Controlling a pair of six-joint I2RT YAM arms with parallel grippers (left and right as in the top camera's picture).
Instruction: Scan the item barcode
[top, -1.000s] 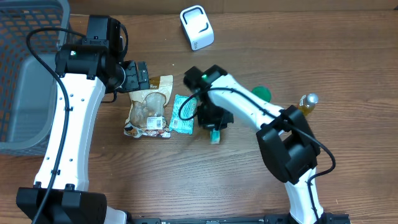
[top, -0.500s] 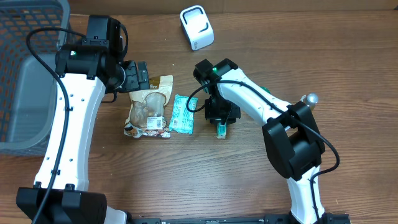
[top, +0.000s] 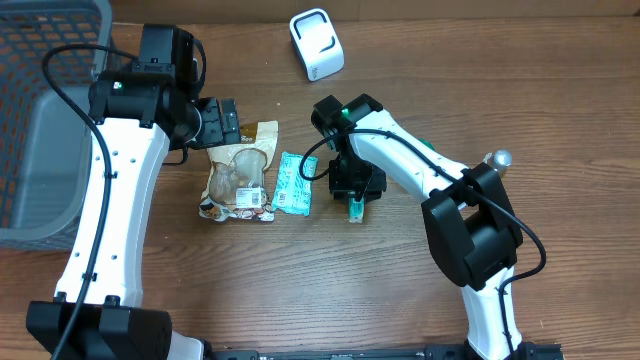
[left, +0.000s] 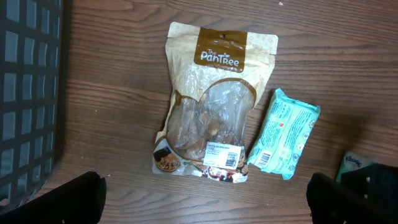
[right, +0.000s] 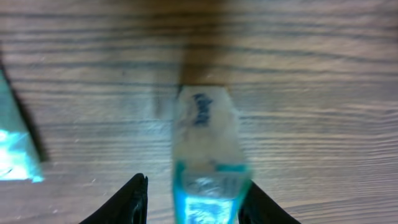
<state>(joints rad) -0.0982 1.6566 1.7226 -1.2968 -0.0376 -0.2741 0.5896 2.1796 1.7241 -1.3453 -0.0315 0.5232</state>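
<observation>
My right hand (right: 193, 196) now sits further toward three o'clock from the teal packet (top: 293, 184), fingers slackened around the tissue pack (right: 208, 146).

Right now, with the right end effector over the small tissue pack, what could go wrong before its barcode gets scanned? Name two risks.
1. The right end effector straddles the tissue pack off-centre, one finger closer than the other; closing could shove or twist it rather than grip it.
2. No barcode shows on its blurred top face, so the wrong side may get presented.

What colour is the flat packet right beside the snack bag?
Mint green with small white print; the left wrist view shows the packet best.
</observation>
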